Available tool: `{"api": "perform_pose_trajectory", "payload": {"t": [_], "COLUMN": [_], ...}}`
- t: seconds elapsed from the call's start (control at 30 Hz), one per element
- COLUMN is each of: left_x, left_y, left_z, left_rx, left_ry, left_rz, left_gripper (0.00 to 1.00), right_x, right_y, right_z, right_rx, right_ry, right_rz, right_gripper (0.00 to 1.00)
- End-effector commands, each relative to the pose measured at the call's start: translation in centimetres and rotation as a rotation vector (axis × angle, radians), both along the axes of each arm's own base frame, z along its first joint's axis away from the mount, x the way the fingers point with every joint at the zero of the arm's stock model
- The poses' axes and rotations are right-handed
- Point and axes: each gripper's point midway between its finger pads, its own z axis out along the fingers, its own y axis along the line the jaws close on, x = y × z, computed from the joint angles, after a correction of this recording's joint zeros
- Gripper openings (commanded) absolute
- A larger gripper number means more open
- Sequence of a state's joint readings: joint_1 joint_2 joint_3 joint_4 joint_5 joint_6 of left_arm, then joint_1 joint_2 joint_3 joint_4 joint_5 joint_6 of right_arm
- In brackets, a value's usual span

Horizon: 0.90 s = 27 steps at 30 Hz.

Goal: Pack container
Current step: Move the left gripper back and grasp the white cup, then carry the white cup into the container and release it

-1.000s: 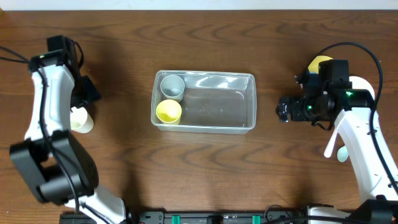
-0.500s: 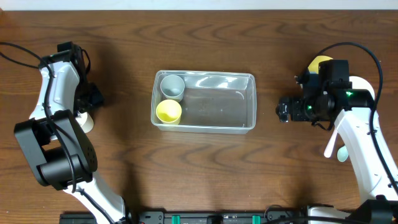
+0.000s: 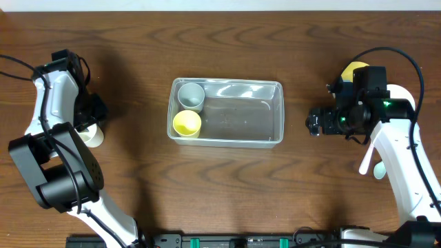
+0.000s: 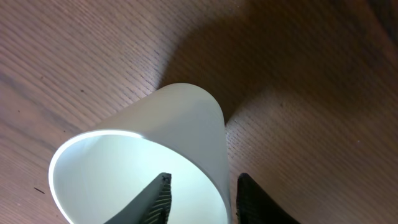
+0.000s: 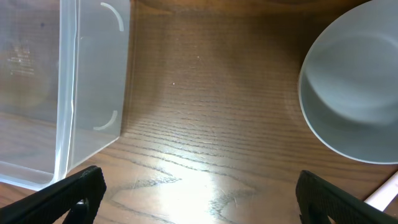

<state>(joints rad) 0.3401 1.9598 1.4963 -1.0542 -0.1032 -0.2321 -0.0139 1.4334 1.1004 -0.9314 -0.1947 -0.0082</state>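
Note:
The container (image 3: 241, 117), a clear rectangular tub, sits mid-table with a grey cup (image 3: 191, 95) and a yellow cup (image 3: 187, 122) at its left end. At far left a cream-white cup (image 3: 93, 136) stands upright on the wood. My left gripper (image 3: 88, 124) is at its mouth. In the left wrist view the gripper (image 4: 202, 180) straddles the cup (image 4: 180, 118) wall. One finger (image 4: 158, 196) is inside and stands off the wall, the other (image 4: 252, 196) is just outside it. My right gripper (image 3: 313, 122) (image 5: 199, 177) hangs wide open over bare wood, right of the container (image 5: 93, 74).
A grey bowl (image 5: 354, 87) lies just right of the right gripper. A yellow object (image 3: 355, 69) shows behind the right arm, and a white utensil (image 3: 368, 157) lies near the right edge. Bare wood separates the tub from both arms.
My left gripper has come down onto the cream cup's mouth and its jaws have narrowed around the wall. The right arm has not moved.

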Motion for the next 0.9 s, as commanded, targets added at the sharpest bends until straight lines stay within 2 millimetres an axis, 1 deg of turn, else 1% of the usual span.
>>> {"api": "perform_pose_trajectory", "payload": {"t": [0.0,0.1,0.2,0.27,0.33,0.53,0.63,0.73,0.8,0.87], "left_x": [-0.6,-0.6,-0.6,-0.6,-0.6,-0.5,-0.4,0.0,0.4,1.1], "left_y": [-0.2,-0.2,-0.2,-0.2,-0.3,-0.4,-0.7,-1.6,-2.7,-4.2], "left_z": [-0.7,-0.7,-0.7,-0.7,-0.7,-0.7,-0.3,1.0,2.7,5.1], "left_rx": [-0.017,-0.017,-0.017,-0.017,-0.021,-0.024,-0.021,-0.014,-0.003,0.012], "left_ry": [0.026,0.026,0.026,0.026,0.025,0.024,0.017,-0.005,-0.037,-0.092], "left_rz": [-0.006,-0.006,-0.006,-0.006,-0.006,-0.007,-0.017,-0.045,-0.078,-0.14], "left_gripper": [0.3,0.21,0.19,0.09,0.06,0.06,0.06,0.06,0.06,0.06], "right_x": [0.4,0.4,0.4,0.4,0.4,0.4,0.4,0.5,0.5,0.5], "right_y": [0.0,0.0,0.0,0.0,0.0,0.0,0.0,0.0,0.0,0.0], "right_z": [0.6,0.6,0.6,0.6,0.6,0.6,0.6,0.6,0.6,0.6], "right_rx": [0.014,0.014,0.014,0.014,0.014,0.014,0.014,0.014,0.014,0.014], "right_ry": [-0.012,-0.011,-0.011,-0.011,-0.011,-0.011,-0.012,-0.014,-0.015,-0.015], "right_rz": [-0.012,-0.012,-0.012,-0.012,-0.012,-0.012,-0.012,-0.012,-0.012,-0.012], "right_gripper": [0.99,0.99,0.99,0.99,0.99,0.99,0.99,0.99,0.99,0.99]}}
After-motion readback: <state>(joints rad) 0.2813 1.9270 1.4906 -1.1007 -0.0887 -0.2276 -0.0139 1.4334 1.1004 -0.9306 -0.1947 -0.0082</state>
